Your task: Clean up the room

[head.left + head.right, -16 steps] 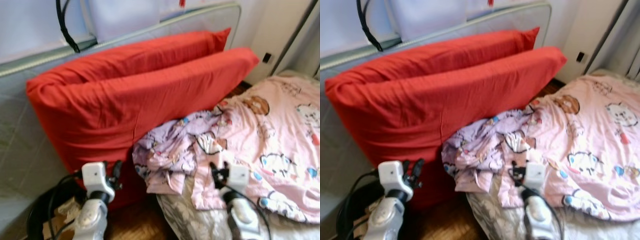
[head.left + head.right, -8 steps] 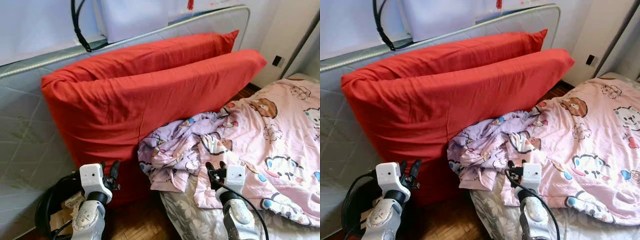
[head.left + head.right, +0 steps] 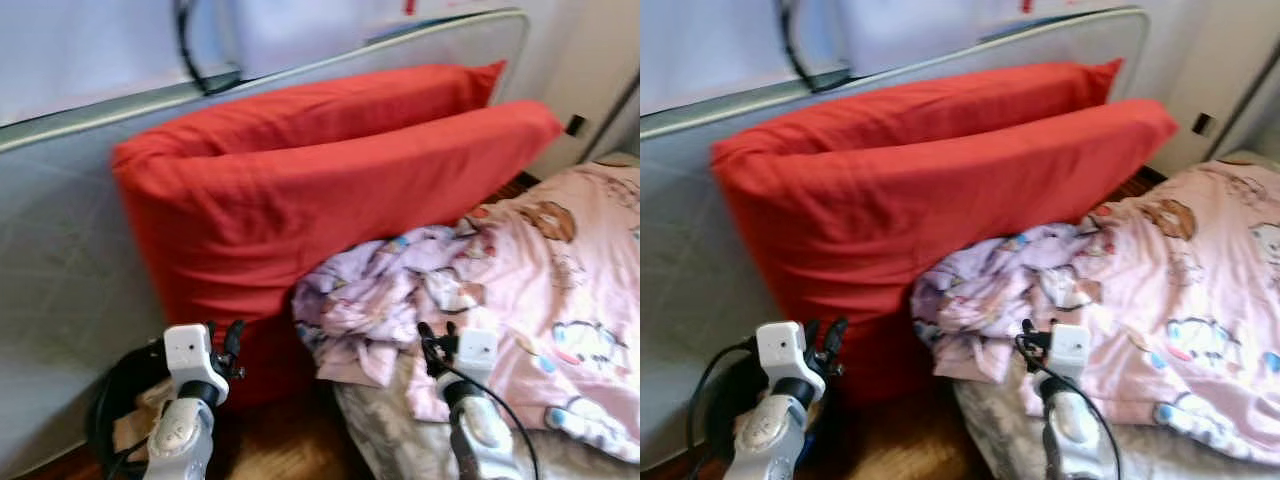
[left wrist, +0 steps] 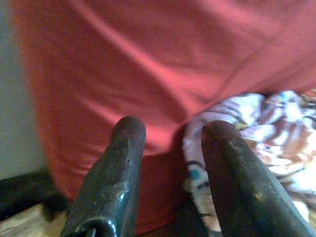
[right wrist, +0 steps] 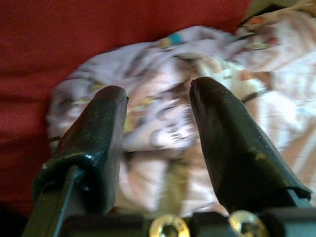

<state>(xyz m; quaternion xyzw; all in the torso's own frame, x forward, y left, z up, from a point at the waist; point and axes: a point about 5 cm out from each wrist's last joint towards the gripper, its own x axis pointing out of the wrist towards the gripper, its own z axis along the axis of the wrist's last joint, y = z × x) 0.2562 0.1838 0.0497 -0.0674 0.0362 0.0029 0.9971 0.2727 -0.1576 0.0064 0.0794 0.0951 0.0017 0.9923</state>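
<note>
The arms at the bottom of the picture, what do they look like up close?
Each arm is silver-grey with a white boxy block at the wrist and thin black cables looping alongside. The left end effector and right end effector each carry two long black fingers, glossy, rounded at the tips and a little scuffed.

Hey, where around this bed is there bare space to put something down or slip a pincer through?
One free patch is the wood floor between the red pillows and the bed's grey mattress. The smoother pink blanket to the right could take something soft. It's crowded where the bunched lilac sheet presses against the pillows, and by the black cables at the left pincer.
</note>
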